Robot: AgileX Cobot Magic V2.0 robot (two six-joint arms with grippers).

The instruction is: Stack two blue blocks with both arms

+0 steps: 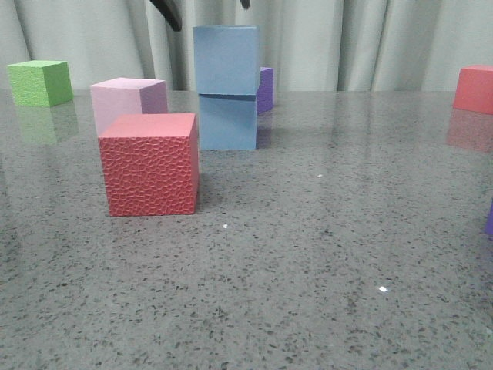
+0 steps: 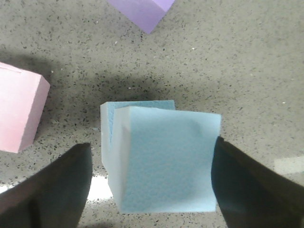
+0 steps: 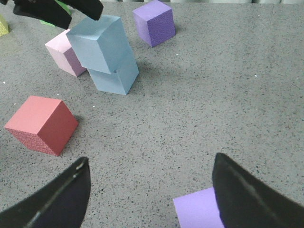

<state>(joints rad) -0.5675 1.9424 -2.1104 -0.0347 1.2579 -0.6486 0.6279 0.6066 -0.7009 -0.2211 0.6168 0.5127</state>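
Front view, stack: we see the upper blue block point(image 1: 226, 59) sitting on the lower blue block point(image 1: 228, 121), mid-table on the grey table point(image 1: 323, 254), just behind the red cube point(image 1: 149, 164) and beside the pink cube point(image 1: 127, 100); a purple cube point(image 1: 265, 89) peeks out behind.
Front view, arms: only dark tips of the left gripper point(image 1: 206, 9) show at the top edge above the stack.
Front view, alignment: we judge the upper block shifted slightly left, overhanging the lower one a little.
Left wrist view, tool: our left gripper point(image 2: 149, 185) stands spread, its fingers point(image 2: 52, 185) either side of the upper blue block point(image 2: 166, 159); one side shows a clear gap, the other looks close, and we cannot tell whether it touches.
Left wrist view, fit: the lower blue block point(image 2: 137, 104) shows only as a sliver past the upper one's edge, so the two are twisted relative to each other.
Right wrist view, tool: our right gripper point(image 3: 149, 190) is spread and holds nothing, well apart from the stack, with another purple cube point(image 3: 199, 211) near it.
Right wrist view, orientation: cubes have no long axis; the upper blue block point(image 3: 97, 42) is turned slightly about the vertical against the lower blue block point(image 3: 116, 78).
Risk: we judge that a finger brushing the upper block as the arm lifts could drag it off, given the offset seating.
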